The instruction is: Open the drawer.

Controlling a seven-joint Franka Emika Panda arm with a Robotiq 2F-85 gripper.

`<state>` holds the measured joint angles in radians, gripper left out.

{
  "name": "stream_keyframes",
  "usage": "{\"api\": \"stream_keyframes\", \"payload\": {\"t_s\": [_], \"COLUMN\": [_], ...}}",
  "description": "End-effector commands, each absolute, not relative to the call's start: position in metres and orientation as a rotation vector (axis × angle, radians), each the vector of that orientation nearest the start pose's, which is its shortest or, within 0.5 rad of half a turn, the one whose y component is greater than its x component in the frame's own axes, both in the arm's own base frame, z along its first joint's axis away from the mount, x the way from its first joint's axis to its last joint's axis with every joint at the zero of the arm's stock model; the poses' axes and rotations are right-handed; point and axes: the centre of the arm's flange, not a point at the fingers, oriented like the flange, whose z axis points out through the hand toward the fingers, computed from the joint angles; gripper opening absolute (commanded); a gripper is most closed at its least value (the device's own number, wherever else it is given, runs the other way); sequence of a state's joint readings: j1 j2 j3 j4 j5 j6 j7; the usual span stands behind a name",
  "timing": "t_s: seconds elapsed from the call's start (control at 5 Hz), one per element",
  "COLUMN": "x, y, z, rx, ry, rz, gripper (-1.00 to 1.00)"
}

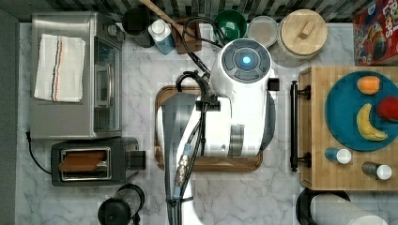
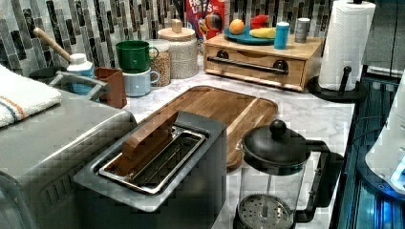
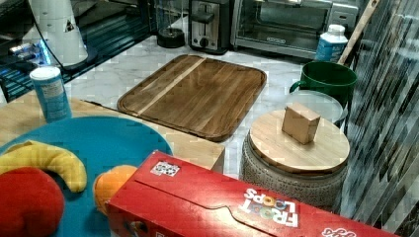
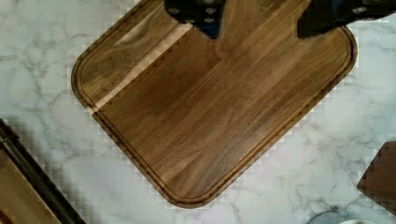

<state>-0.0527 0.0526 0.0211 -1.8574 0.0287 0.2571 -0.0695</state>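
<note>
The drawer (image 2: 255,66) is a light bamboo front set flush in a low wooden box at the back of the counter in the left view. Its long black bar handle (image 2: 248,64) runs across the front on two black mounts. In the top view the handle (image 1: 294,125) lies along the box's left side, to the right of my arm (image 1: 244,108). My gripper (image 4: 261,18) hangs open above the dark walnut tray (image 4: 210,107) with nothing between its fingers (image 4: 196,11). A stretch of the handle (image 4: 32,182) shows at a corner of the wrist view.
On the box stand a teal plate (image 1: 347,112) with fruit and two shakers. A paper towel roll (image 2: 346,45) stands beside it. A toaster (image 1: 94,161), a toaster oven (image 1: 75,75), a French press (image 2: 277,176), and jars and mugs (image 1: 230,23) ring the tray.
</note>
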Motion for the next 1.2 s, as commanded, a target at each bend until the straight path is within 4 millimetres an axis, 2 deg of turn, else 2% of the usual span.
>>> {"api": "stream_keyframes", "payload": {"t_s": [0.2, 0.4, 0.6, 1.0, 1.2], "x": [0.568, 0.567, 0.565, 0.552, 0.546], "y": [-0.016, -0.016, -0.021, -0.042, -0.059], "z": [0.48, 0.48, 0.472, 0.445, 0.435], "rx": [-2.918, -2.918, -2.988, -3.16, -3.19], "ry": [1.157, 1.157, 1.016, 0.621, 0.471], "rz": [0.134, 0.135, 0.144, 0.134, 0.13], "gripper": [1.0, 1.0, 1.0, 1.0, 1.0]}}
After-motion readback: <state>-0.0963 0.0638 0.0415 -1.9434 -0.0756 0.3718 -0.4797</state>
